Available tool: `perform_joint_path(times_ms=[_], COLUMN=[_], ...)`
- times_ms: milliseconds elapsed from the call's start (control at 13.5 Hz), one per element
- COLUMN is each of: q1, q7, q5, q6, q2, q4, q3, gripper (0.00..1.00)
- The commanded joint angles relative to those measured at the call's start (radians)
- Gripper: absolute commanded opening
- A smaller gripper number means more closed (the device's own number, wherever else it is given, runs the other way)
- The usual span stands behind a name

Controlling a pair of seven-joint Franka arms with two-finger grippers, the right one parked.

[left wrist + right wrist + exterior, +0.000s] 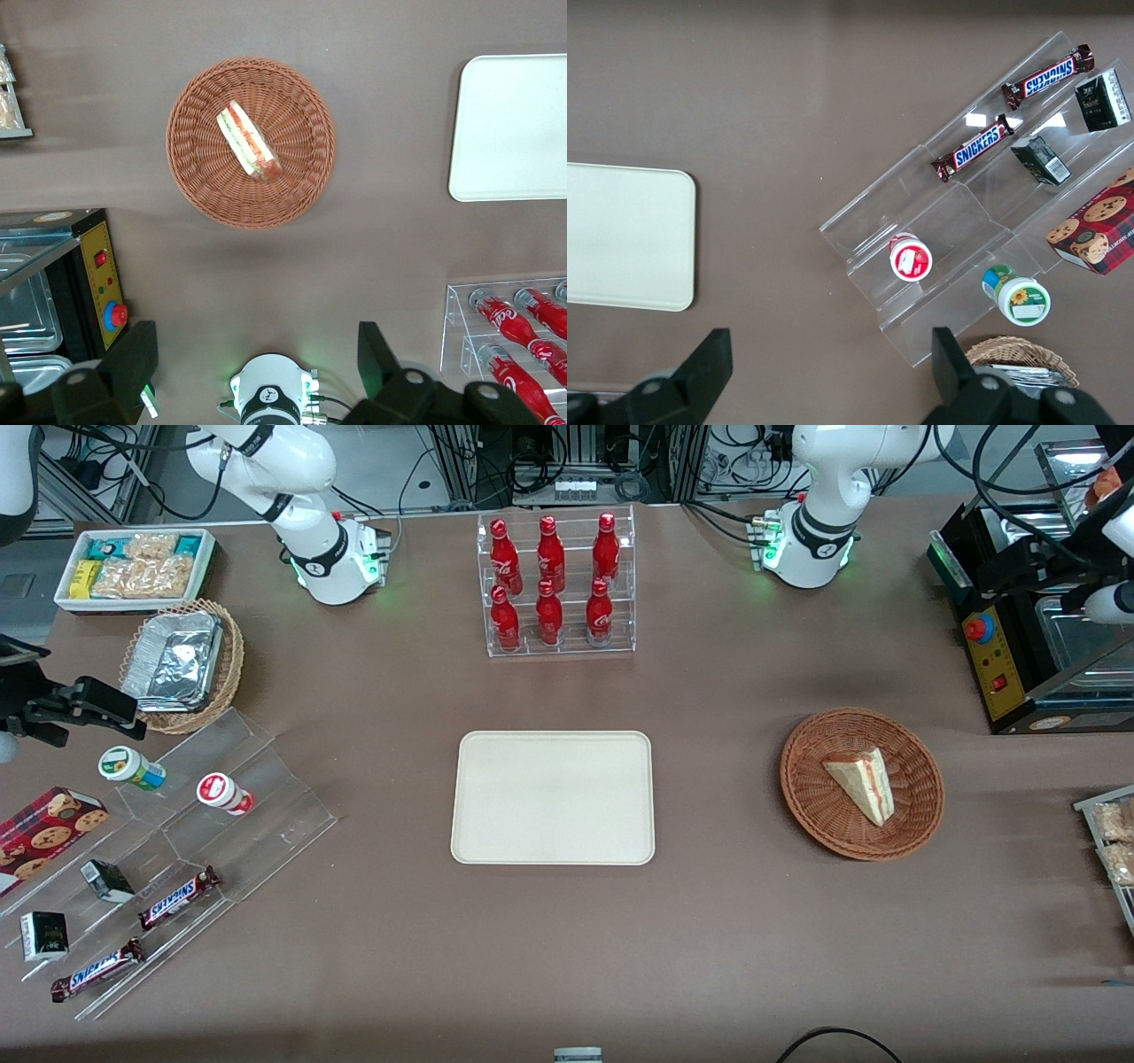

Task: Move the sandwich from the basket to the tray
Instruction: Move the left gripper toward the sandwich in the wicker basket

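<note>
Brown tabletop (709, 921): sandwich (861, 783) lies in wicker basket (811, 802), cream tray (553, 797) mid-frame; left gripper (257, 363) spread wide, high above basket.

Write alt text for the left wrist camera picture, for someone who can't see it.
Looking straight down, a sandwich wedge lies in a round reddish-brown wicker basket on a brown table. The working arm's claw hangs open high above, holding nothing. A cream tray sits bare beside the basket, and red bottles stand in a clear rack.

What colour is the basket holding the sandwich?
Reddish-brown woven wicker basket, clearest in the left wrist view.
</note>
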Motion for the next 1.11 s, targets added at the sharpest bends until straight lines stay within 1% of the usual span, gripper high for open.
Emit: perform_joint_path(times_ms=[0, 148, 222, 370, 444, 519, 593, 815, 1037], q1=[0.004, 0.002, 0.004, 0.005, 0.004, 0.002, 0.004, 0.002, 0.002], q7=[0.024, 0.012, 0.008, -0.022, -0.03, -0.044, -0.094, -0.31, -0.372], q5=[0.011, 0.023, 0.026, 0.071, 0.074, 0.074, 0.074, 0.071, 0.062], q6=[-0.005, 0.001, 0.003, 0.027, 0.061, 0.125, 0.189, 0.404, 0.561], q2=[-0.009, 0.011, 0.043, 0.112, 0.133, 0.135, 0.135, 0.133, 0.132], q4=[0.002, -0.002, -0.002, -0.012, -0.031, -0.082, -0.14, -0.321, -0.475], q3=[-0.002, -0.002, 0.0, 0.008, 0.027, 0.043, 0.044, 0.043, 0.043], gripper=[1.0, 1.0, 1.0, 1.0, 1.0, 1.0, 1.0, 1.0, 1.0])
